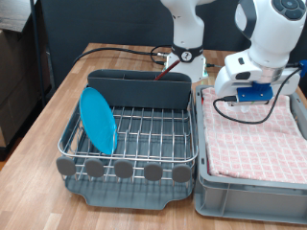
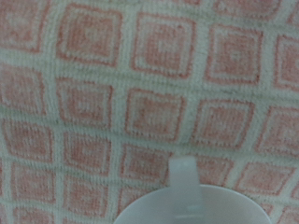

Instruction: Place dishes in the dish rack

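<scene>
The light-blue plate (image 1: 97, 120) stands on edge in the silver wire dish rack (image 1: 144, 132), at the rack's left side in the exterior view. My gripper (image 1: 252, 94) hangs low over the red-checked cloth (image 1: 254, 144) in the grey crate (image 1: 206, 182), to the right of the rack. In the wrist view a white cup (image 2: 192, 201) shows close below the camera, over the cloth (image 2: 149, 84). My fingers do not show in the wrist view. The wooden spoon's handle sticks up from the rack's grey utensil bin.
The rack's tall grey utensil bin (image 1: 139, 91) runs along its far side, and round grey discs (image 1: 123, 170) line its front. My own arm's base (image 1: 187, 48) and black cables stand behind. The wooden table (image 1: 38, 144) extends to the left.
</scene>
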Motion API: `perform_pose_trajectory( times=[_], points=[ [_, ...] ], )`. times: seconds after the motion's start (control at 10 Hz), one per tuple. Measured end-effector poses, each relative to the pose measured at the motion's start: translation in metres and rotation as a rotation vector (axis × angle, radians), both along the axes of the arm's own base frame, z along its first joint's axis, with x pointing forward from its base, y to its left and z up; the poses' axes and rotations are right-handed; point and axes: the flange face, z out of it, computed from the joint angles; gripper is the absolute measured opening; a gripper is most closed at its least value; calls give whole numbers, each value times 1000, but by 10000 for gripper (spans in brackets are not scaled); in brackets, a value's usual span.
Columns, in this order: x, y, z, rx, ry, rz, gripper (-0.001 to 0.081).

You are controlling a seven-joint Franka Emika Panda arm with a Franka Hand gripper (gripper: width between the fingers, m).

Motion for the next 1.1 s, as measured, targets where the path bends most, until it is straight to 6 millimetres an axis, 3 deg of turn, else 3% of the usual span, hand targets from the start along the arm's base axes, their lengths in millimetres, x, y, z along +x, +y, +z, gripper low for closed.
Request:
perform_pose_trajectory(
  times=[0.4,0.5,0.6,0.7,0.8,0.9,1.0,1.1],
  points=[
    [-5,0,-7,5,-15,0,803],
    [-6,1,-8,5,-14,1,621],
    [-7,1,-8,5,-14,2,621],
    [-7,1,-8,5,-14,3,423],
    [-7,1,-8,5,-14,3,423],
    [-7,1,-8,5,-14,2,235],
    [-7,1,-8,4,-14,2,235],
    [-6,1,-8,4,-14,1,80]
  ],
)
